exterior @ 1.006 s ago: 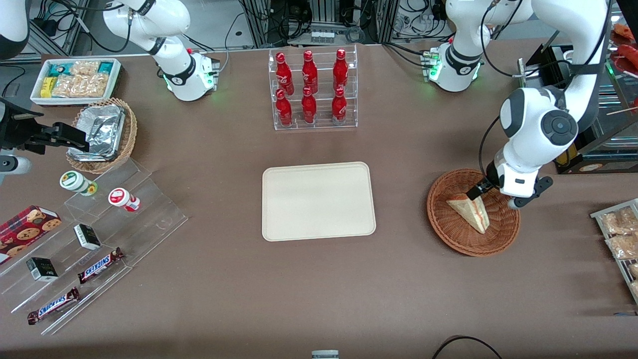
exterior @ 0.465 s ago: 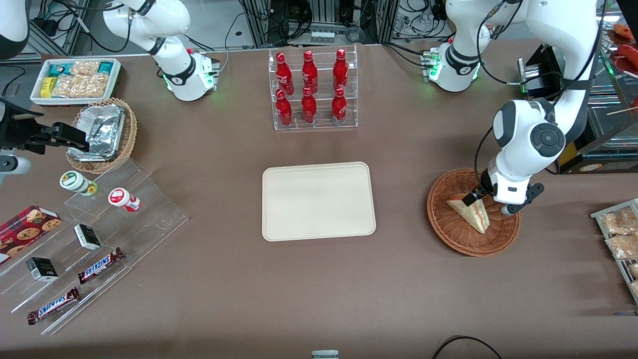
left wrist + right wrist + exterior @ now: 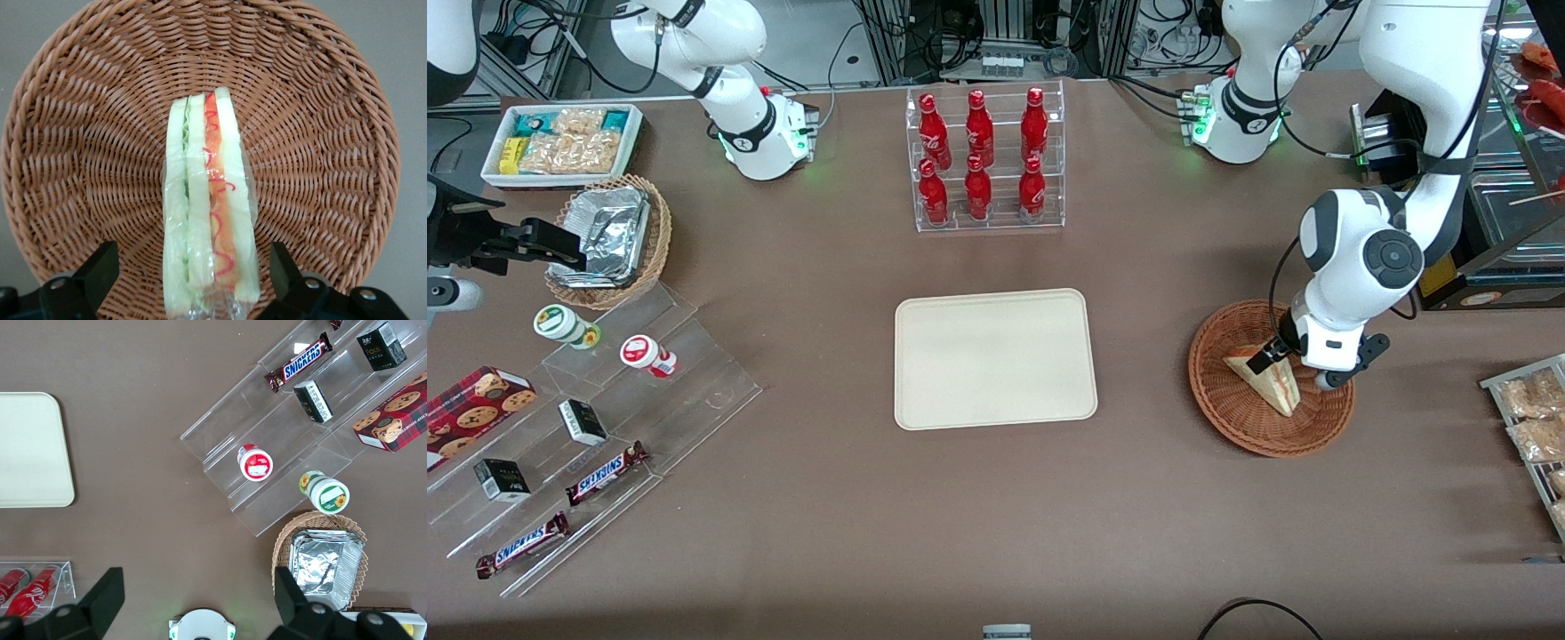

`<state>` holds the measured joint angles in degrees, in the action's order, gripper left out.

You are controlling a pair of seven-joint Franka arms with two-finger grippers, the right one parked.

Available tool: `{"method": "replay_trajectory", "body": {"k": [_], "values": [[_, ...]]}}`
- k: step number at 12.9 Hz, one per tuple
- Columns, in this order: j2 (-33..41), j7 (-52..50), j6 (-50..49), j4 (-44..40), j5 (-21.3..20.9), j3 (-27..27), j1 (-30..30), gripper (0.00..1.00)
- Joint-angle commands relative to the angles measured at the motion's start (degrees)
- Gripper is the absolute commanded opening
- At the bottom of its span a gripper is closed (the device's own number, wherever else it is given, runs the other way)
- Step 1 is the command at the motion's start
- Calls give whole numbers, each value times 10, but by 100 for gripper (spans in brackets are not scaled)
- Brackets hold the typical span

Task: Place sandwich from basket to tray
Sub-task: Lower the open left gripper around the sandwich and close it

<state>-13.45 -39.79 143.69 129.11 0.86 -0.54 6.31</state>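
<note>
Sandwich: clear-wrapped wedge, standing on edge in the basket, filling layers up. Basket: round wicker, on the table toward the working arm's end. Tray: cream, at table centre, well apart from the basket. End effector: low over the basket, fingers apart, one either side of the sandwich's wide end, not clamped.
</note>
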Motion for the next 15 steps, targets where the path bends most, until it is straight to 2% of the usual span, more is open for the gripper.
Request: {"method": "replay_trajectory", "body": {"k": [1, 3, 4, 5, 8, 10, 12, 15], "values": [[-15, -12, 23, -3, -13, 0, 2, 81], [-20, -13, 26, -5, -13, 0, 2, 30], [-20, -13, 26, -6, -13, 0, 2, 11], [-20, -13, 26, -12, -13, 0, 2, 0], [-15, -11, -9, -47, -13, 0, 2, 0], [-5, -11, -84, -95, -23, 1, 8, 0], [-2, -13, -186, -163, -53, 5, 12, 0], [-11, -10, -270, -256, -66, 13, 41, 0]]}}
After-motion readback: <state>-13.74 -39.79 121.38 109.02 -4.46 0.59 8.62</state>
